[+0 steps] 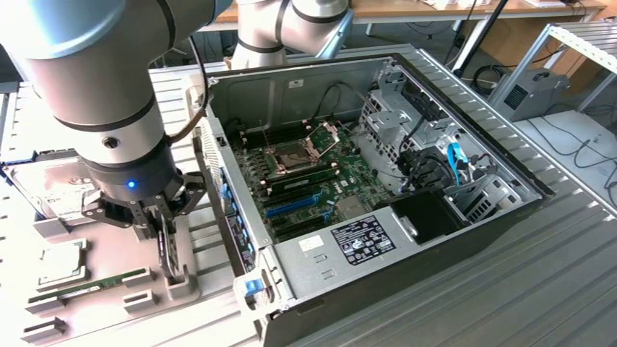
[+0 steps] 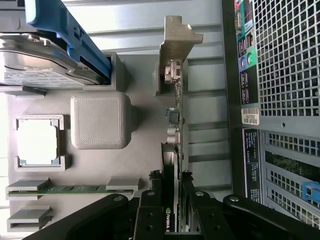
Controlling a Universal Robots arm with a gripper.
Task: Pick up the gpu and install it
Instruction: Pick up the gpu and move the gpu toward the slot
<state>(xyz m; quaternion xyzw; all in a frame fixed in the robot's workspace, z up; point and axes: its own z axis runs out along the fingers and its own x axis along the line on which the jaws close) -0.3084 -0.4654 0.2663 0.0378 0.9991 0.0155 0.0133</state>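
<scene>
The gpu (image 1: 170, 253) is standing on its long edge in the grey holder (image 1: 183, 289) on the tabletop, just beside the outer wall of the open case (image 1: 386, 238), with only a narrow gap between. On its other side, a memory stick (image 1: 97, 283) is lying nearby. The gripper (image 1: 166, 233) is reaching down, its jaws clamping both faces of the gpu. The wrist view is showing the card's silvery bracket (image 2: 180, 45) at the far end.

Hand (image 2: 170, 177) downward, fingers (image 2: 150, 210) clamped.
</scene>
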